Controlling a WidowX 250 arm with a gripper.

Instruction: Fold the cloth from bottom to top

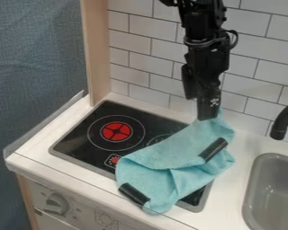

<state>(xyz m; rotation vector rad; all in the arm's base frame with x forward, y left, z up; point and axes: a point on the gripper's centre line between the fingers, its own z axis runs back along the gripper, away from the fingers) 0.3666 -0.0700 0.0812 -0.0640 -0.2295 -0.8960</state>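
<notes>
In the camera view, the black two-finger gripper point(208, 117) has its jaws closed on the raised upper corner of the light-blue cloth point(164, 151), which lies bunched over the black stovetop point(80, 143) and the white counter point(235, 191) beside it. To finish the fold well, I'd draw that corner gently toward the wall, lower it until it lies flat, and only then release, lest the two short black bars point(213, 149) on the cloth snag or shift.

The black two-finger hand point(208, 117) has room above the flat black stovetop point(80, 138) and between the crumpled light-blue cloth point(170, 152) and recessed grey sink point(252, 182); the white tiled wall point(149, 63), upright pale wooden post point(97, 54) and curved black faucet point(283, 120) are obstacles
</notes>
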